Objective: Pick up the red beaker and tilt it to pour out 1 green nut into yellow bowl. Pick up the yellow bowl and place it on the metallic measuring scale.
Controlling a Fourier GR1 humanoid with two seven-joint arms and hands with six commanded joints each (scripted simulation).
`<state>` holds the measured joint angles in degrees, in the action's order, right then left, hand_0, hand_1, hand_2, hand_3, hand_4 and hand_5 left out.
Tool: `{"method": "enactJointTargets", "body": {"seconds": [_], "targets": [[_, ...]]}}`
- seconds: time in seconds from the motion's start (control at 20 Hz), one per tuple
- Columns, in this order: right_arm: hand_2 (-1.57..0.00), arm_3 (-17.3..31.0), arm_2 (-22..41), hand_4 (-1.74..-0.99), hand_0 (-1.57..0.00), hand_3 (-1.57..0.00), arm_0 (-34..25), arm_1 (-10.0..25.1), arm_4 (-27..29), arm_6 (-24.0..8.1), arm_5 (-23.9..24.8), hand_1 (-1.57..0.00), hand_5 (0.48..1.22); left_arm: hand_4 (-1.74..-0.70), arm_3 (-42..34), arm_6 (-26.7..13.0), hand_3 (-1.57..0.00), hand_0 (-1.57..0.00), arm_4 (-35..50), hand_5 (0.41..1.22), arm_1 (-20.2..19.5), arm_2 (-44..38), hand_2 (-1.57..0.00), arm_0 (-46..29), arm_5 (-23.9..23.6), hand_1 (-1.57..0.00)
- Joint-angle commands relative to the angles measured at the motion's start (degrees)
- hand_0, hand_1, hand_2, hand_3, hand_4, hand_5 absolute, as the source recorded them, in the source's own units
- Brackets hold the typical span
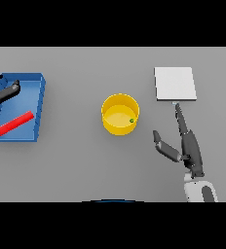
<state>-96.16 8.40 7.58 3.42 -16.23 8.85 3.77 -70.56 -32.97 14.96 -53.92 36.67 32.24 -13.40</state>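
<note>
The yellow bowl [120, 114] stands upright at the table's middle with one small green nut [131, 120] inside near its right wall. The red beaker [13, 124] lies on its side in the blue tray [39, 106] at the left. The metallic measuring scale [175, 83] is a pale square plate at the back right. My right hand [189, 146] is open to the right of the bowl, apart from it, fingers straight and pointing toward the scale's near edge. My left hand [4, 91] is over the tray's far left corner, above the beaker and clear of it.
The blue tray sits close to the table's left edge. Grey table surface lies between the bowl and the scale and in front of the bowl.
</note>
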Motion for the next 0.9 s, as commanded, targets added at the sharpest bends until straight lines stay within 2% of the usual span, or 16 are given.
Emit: {"method": "enactJointTargets", "body": {"seconds": [0.0, 0.15, 0.3, 0.35, 0.4, 0.6, 0.7, 0.85], "targets": [[0.0, -0.63, -0.01, -1.188, 0.0, 0.0, 0.23, 0.16, 0.26, -0.94, -0.35, 0.0, 0.668, -0.8, 0.59, 0.21, -0.15, -0.19, -0.34, 0.679, 0.42, 0.13, -0.16, 0.25, -0.16, -0.16], [0.0, -0.95, 0.21, -1.192, 0.0, 0.0, -1.34, 0.32, -0.98, -3.76, 0.17, 0.0, 0.66, -0.78, 1.11, 2.08, -0.08, -0.1, -0.52, 0.674, 0.7, -0.78, -0.08, 1.07, -1.4, -0.08], [0.0, -0.57, 1.39, -1.198, 0.0, 0.0, -1.35, 0.69, -3.97, -4.7, 0.89, 0.0, 0.662, -0.79, 1.55, 4.38, -0.04, -0.05, 0.12, 0.671, 0.84, -1.92, -0.04, 0.92, -2.17, -0.04], [0.0, -0.16, 1.81, -1.175, 0.0, 0.0, -2.49, 1.25, -3.71, -3.85, -0.38, 0.0, 0.677, -0.78, 1.51, 5.53, -0.03, -0.04, 0.08, 0.674, 0.45, -2.03, -0.03, 0.25, -2.24, -0.03], [0.0, 0.1, 2.23, -1.162, 0.0, 0.0, -3.8, 2.22, -3.66, -3.24, -1.91, 0.0, 0.694, -0.78, 1.44, 5.41, -0.02, -0.03, 0.26, 0.679, 1.08, -2.08, -0.03, 0.54, -2.57, -0.03], [0.0, 1.92, 4.62, -1.234, 0.0, 0.0, -9.89, 6.85, -6.86, -4.08, -6.91, 0.0, 0.707, -0.79, 1.17, 4.51, -0.01, -0.01, -0.04, 0.704, 2.32, -1.33, -0.01, 0.87, -3.36, -0.01], [0.0, 2.46, 6.65, -1.268, 0.0, 0.0, -13.55, 9.35, -10.82, -6.87, -8.79, 0.0, 0.691, -0.79, 2.63, 5.19, -0.01, -0.01, 0.1, 0.709, 2.58, -1.49, -0.01, 0.92, -2.81, -0.01], [0.0, 3.35, 10.01, -1.279, 0.0, 0.0, -18.83, 14.5, -16.85, -7.03, -12.47, 0.0, 0.671, -0.8, 1.88, 4.41, 0.0, 0.0, 0.03, 0.708, 2.73, -1.09, 0.0, 1.36, -2.68, 0.0]]}}
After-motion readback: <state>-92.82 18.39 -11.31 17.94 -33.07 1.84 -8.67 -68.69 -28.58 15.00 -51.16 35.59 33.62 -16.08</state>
